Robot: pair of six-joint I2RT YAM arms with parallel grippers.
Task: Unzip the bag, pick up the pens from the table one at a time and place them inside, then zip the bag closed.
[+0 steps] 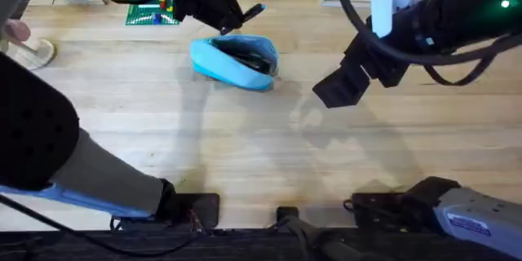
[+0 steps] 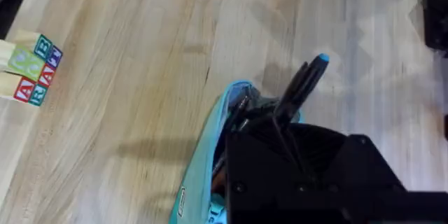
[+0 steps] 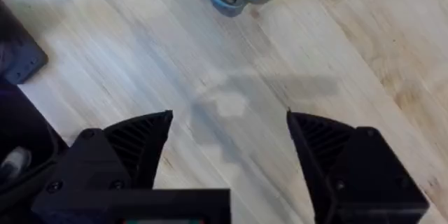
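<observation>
Bag [image 1: 235,62] lying open at the far middle of the desk [image 1: 245,155]. Left gripper [image 2: 280,122] shut on a pen [image 2: 306,82], just above the opening. Lower slowly, tip first. Right gripper [image 3: 227,150] wide open, well apart.

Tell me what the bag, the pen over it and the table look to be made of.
Bag: soft light blue fabric, matte; it slumps and folds around its dark opening. Pen: probably plastic, dark barrel, smooth blue end. Table: pale wood or wood-look surface, with plank seams and grain.
</observation>
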